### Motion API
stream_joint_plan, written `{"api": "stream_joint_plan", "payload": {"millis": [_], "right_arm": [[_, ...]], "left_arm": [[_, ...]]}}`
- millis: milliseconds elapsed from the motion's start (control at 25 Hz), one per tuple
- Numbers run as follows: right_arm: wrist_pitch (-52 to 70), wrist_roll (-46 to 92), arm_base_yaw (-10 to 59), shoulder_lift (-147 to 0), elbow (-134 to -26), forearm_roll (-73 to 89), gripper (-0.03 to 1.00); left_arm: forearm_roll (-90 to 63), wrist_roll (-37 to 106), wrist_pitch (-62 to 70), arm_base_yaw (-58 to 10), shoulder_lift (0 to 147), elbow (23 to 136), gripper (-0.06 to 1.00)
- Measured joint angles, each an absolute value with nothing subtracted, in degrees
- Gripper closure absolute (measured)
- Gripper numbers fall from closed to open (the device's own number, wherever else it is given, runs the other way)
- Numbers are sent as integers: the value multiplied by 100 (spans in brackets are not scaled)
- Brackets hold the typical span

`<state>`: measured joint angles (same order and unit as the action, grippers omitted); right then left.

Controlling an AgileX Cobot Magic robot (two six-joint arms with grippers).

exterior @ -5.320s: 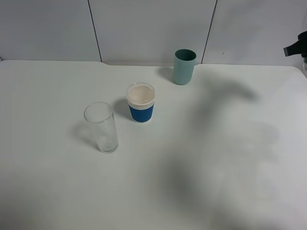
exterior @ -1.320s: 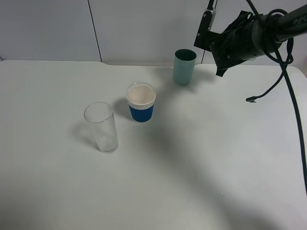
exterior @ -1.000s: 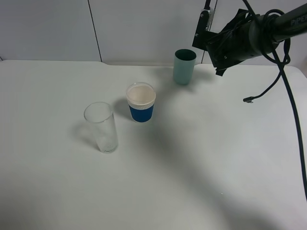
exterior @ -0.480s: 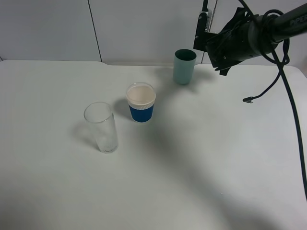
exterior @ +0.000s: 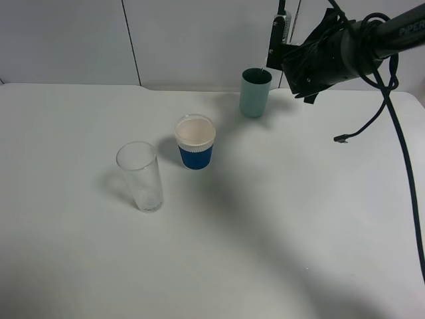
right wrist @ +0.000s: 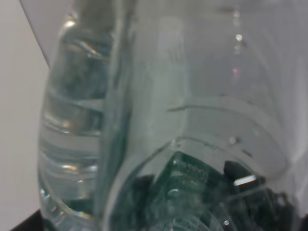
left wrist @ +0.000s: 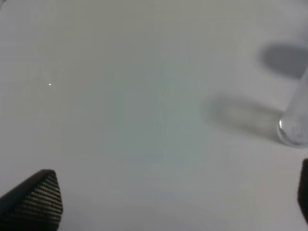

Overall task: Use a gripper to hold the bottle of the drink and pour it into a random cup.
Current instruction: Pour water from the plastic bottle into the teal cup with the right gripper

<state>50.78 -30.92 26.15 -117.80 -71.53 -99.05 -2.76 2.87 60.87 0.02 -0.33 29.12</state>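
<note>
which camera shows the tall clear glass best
The exterior high view: the tall clear glass stands whole and upright on the white table. The left wrist view catches only its blurred lower end; the right wrist view shows none of it.

On the white desk (exterior: 299, 219): tall clear glass (exterior: 141, 176) front-left; white paper cup with blue ribbed sleeve (exterior: 195, 142) behind it to the right; teal-green cylindrical tumbler (exterior: 255, 93) farther back-right, near the rear edge. Black right hand (exterior: 284, 48) with small clear plastic bottle (exterior: 283, 26) in it hangs above the desk, just right of the tumbler.
</note>
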Motion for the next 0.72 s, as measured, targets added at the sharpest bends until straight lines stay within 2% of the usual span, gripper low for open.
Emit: {"api": "stream_joint_plan", "payload": {"millis": [720], "right_arm": [[5357,-2956,2617,-11780,-7153,-9905,44]], "left_arm": [[-276,287,6087,2,-33,2912,-5]]}}
